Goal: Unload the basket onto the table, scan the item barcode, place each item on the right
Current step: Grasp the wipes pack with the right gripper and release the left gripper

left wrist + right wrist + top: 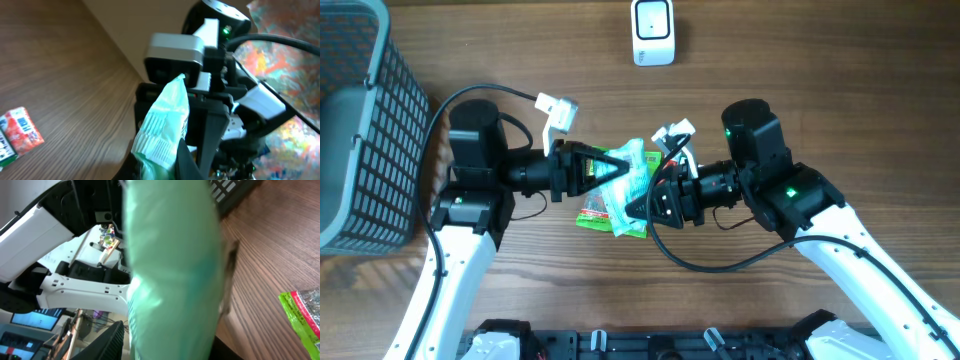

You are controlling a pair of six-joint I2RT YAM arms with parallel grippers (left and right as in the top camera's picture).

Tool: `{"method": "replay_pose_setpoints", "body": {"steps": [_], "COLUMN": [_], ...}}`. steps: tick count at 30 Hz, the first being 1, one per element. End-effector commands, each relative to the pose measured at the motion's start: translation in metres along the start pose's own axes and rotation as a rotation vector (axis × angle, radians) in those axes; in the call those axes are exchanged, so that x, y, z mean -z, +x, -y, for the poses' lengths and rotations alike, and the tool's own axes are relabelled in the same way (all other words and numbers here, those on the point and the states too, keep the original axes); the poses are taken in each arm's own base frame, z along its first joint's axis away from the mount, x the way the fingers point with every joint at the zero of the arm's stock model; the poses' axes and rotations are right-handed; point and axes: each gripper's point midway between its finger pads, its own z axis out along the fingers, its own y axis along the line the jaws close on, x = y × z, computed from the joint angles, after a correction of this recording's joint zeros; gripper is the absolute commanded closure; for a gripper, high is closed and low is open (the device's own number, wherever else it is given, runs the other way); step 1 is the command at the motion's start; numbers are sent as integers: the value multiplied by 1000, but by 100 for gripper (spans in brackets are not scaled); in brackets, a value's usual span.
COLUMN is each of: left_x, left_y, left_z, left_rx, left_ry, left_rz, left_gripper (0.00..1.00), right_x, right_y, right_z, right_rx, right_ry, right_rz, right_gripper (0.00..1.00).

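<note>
Since the left gripper (620,168) has its jaws pinched tight on the mint-green pkt (638,178), we're calling that one a solid grip. On the left wrist cam the crimped end of the pkt pokes up out of the grip. The pkt is on the arms' side of the scanner (653,33), pretty much in line w/ it, near but not touching.

Then the right gripper (635,206) sits on the far side of the pkt from the left one, w/ its tip right at the plastic. Its own cam is basically filled w/ mint-green, and those jaws are partly open, but we can't tell if they're gripping anything.

Further from the scanner, under both grippers, a few green and red snack packs (605,216) lie on the wood table (840,80). The dark mesh basket (380,130) is way off to the scanner's left in the overhead view, well apart from the rest.
</note>
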Motion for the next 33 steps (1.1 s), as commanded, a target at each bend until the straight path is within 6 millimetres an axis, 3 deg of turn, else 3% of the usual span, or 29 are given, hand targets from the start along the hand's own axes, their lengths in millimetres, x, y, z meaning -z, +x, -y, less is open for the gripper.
{"method": "replay_pose_setpoints", "body": {"steps": [1,7,15,22,28,33], "left_x": [15,47,72,61,43,41], "left_y": [-19,-36,-60,-88,-86,-87], "left_z": [-11,-24,-51,-30,-25,-22], "left_rx": [35,189,446,402,387,395], "left_ry": [-77,-132,-242,-187,-175,-162], "left_rz": [82,193,387,452,430,429], "left_gripper": [96,96,96,96,96,96], "right_x": [7,22,25,16,2,9], "right_y": [-7,-22,-45,-66,-87,-108], "right_z": [-4,-3,21,20,7,-8], "right_rx": [21,-3,-164,-204,-175,-132], "right_ry": [-38,-55,85,131,138,99], "right_rz": [20,74,184,285,383,475], "right_gripper": [50,41,39,40,41,46]}}
